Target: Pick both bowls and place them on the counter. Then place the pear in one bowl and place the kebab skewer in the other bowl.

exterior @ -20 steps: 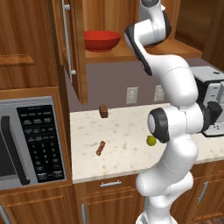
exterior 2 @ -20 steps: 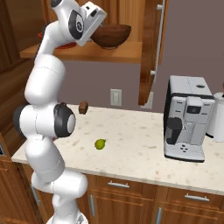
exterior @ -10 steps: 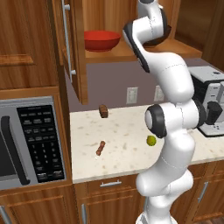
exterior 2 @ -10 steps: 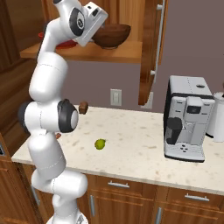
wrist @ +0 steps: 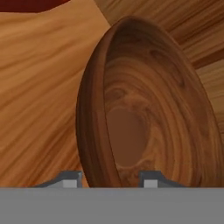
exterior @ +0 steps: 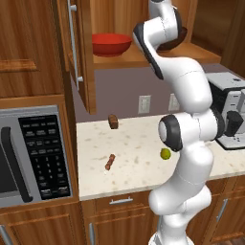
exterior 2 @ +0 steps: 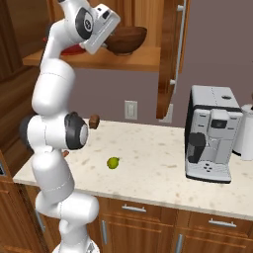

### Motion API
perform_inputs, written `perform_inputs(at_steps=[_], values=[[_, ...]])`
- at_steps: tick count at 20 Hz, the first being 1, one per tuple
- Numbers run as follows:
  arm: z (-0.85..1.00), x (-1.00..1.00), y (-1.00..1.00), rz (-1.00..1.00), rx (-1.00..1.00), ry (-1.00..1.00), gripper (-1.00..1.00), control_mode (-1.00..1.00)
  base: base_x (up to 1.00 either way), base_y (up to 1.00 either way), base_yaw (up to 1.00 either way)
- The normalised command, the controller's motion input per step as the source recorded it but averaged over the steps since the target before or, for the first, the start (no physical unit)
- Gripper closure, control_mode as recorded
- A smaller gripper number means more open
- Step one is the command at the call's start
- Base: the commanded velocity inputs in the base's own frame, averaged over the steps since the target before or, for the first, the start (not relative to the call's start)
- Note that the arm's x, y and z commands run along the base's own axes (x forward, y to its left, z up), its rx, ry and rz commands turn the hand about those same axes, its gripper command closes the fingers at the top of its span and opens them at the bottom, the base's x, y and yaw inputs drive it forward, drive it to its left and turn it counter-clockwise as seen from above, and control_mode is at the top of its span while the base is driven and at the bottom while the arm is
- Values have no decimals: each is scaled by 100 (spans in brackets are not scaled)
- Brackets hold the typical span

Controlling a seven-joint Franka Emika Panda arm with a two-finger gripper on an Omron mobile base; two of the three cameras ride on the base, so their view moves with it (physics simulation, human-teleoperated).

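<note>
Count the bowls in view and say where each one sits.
2. The glossy red round bowl and the dark brown wood-like bowl both sit on the wooden shelf above the counter.

Glossy red bowl [exterior: 111, 44], wood-grained dark brown bowl [wrist: 144, 109], speckled beige counter [exterior: 139, 158].

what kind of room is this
Most likely a home kitchen, rendered in simulation. A speckled beige counter runs over wooden drawers, with a built-in microwave at one end, a coffee machine at the other, and bowls on a cabinet shelf above.
</note>
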Motion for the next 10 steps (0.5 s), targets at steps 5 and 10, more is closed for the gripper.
perform_inputs(at_steps=[5, 10], values=[[-7, -85, 0, 0, 0, -6, 100, -100, 0, 0, 0], [0, -100, 0, 0, 0, -8, 100, -100, 0, 0, 0]])
